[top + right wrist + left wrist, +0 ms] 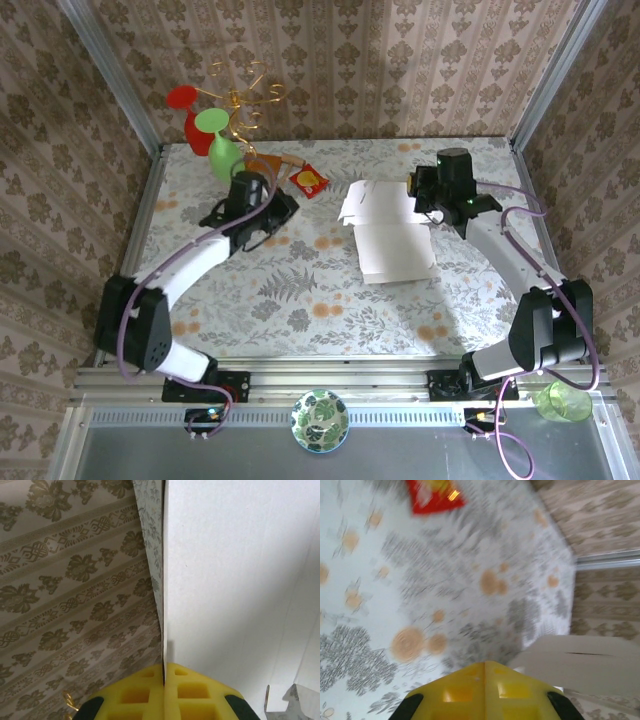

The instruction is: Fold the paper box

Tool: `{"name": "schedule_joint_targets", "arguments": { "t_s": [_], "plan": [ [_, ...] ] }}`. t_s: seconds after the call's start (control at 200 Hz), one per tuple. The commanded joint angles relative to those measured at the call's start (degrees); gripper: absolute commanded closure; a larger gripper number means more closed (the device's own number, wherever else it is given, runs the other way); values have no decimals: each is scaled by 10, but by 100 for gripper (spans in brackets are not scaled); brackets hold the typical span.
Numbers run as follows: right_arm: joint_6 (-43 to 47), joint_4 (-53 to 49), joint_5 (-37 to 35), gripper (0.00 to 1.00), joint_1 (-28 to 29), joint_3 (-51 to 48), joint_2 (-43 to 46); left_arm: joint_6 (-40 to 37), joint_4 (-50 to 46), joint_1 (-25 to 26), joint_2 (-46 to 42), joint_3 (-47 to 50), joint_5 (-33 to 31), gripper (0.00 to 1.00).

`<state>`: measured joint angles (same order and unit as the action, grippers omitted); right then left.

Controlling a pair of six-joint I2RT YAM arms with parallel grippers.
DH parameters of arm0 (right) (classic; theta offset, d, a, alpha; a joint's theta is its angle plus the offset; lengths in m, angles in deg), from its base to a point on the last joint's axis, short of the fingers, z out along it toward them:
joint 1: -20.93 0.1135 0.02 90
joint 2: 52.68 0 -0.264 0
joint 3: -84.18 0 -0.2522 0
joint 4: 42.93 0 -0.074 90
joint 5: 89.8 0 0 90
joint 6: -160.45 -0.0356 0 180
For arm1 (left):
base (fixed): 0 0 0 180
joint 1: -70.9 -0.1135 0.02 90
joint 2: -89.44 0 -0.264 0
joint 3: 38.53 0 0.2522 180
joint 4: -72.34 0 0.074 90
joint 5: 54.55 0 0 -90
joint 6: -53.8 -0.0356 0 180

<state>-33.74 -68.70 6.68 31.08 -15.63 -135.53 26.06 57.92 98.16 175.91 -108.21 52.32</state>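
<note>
**A:** Where was the paper box (392,236)?

**B:** Right of centre in the top view, above the floral counter (290,295). The lower panel hung in the air and the part toward the top of frame looked creased up.

**A:** Right fingers (175,682)?

**B:** Fully closed, pinching the thin edge of a white box panel. In the wrist view the cardboard ran straight up from between them.

**A:** Left fingers (470,685)?

**B:** Closed too, with nothing in them. They sat left of centre in the top view, well apart from the box and near the red packet (308,180). The left wrist view was blurred, with the box at its lower right.

**A:** Step?

**B:** Looked like early folding. One flap was gripped at the box's upper right and the walls weren't raised yet.

**A:** Next move?

**B:** My guess: swing the pinched flap over along its crease. The left arm would need to come across and pin the base so the sheet wouldn't slide. With card this thin, buckling off-crease was the risk.
</note>
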Motion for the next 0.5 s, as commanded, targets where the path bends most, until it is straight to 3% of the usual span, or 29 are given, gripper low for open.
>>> {"name": "schedule_joint_targets", "arguments": {
  "t_s": [0.0, 0.205, 0.495],
  "plan": [
    [-25, -47, 6, 100, 0, 30, 23, 47, 159, 17, 47, 30, 30, 92],
    [-38, -69, 7, 100, -2, 56, 26, 86, 330, 36, 148, 17, 51, 90],
    [-55, -66, 7, 100, -11, 60, 25, 115, 446, 60, 193, 6, 56, 85]
  ]
}}
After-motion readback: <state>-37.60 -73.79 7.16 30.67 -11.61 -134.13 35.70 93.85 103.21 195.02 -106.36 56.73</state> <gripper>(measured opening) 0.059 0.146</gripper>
